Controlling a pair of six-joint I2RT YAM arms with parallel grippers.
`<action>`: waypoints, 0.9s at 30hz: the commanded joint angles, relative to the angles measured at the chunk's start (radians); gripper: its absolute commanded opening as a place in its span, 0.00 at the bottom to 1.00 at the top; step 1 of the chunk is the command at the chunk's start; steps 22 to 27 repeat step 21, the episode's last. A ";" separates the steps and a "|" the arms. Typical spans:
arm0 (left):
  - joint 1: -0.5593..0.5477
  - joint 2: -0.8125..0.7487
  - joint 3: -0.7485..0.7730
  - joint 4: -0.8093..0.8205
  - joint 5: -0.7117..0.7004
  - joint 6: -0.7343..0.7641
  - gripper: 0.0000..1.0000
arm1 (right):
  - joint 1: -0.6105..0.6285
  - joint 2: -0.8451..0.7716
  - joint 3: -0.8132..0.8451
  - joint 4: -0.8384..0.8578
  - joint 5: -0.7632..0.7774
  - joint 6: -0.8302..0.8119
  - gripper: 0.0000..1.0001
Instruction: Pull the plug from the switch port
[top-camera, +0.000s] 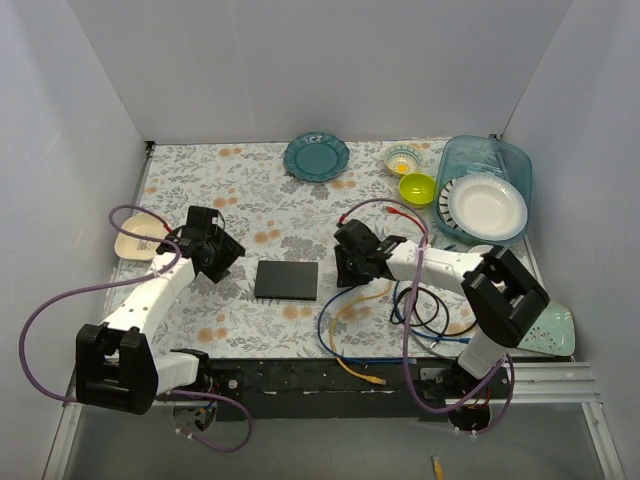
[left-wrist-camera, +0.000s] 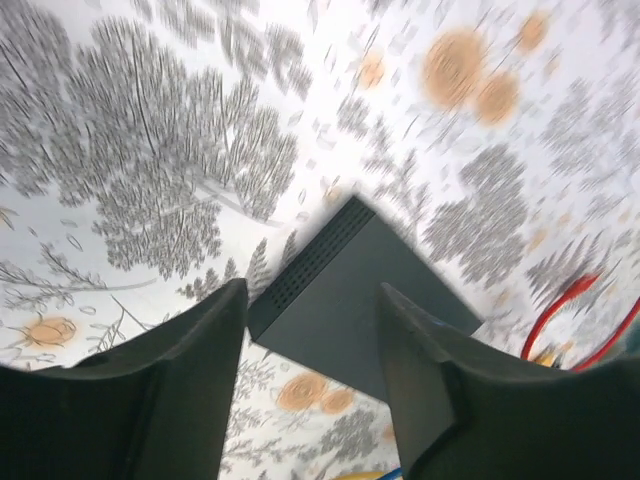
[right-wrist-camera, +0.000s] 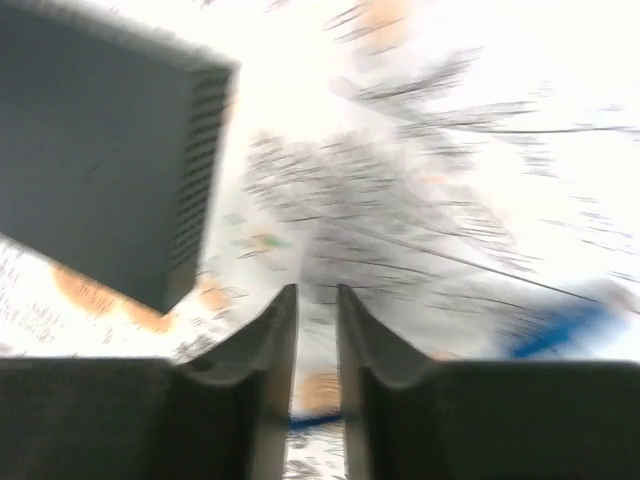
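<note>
The switch, a flat black box (top-camera: 286, 279), lies on the floral tablecloth between my two grippers. None of the views shows its sockets or a plug in it; only its vented sides show. My left gripper (top-camera: 228, 258) is open and empty just left of the box, which lies beyond its fingertips in the left wrist view (left-wrist-camera: 350, 260). That gripper (left-wrist-camera: 312, 290) is held wide apart. My right gripper (top-camera: 342, 268) is just right of the box and apart from it. Its jaws (right-wrist-camera: 317, 290) are nearly together with nothing between them. The box (right-wrist-camera: 90, 150) is at the upper left there.
Loose yellow (top-camera: 345, 330), blue (top-camera: 330, 345), black (top-camera: 430, 305) and red (top-camera: 400, 212) cables lie right of the box. A teal plate (top-camera: 316, 157), two small bowls (top-camera: 403, 158) (top-camera: 417, 188) and a teal bin (top-camera: 520, 165) holding a white plate stand at the back. A cream dish (top-camera: 135, 243) is at the left.
</note>
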 joint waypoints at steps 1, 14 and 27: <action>0.001 0.006 0.138 -0.154 -0.273 0.023 0.65 | -0.022 -0.163 0.024 -0.112 0.300 -0.037 0.39; -0.001 0.061 0.170 0.087 0.189 0.213 0.98 | 0.047 -0.471 -0.051 -0.035 0.406 -0.304 0.98; -0.021 0.066 0.155 0.125 0.231 0.243 0.95 | 0.050 -0.663 -0.181 0.101 0.311 -0.321 0.99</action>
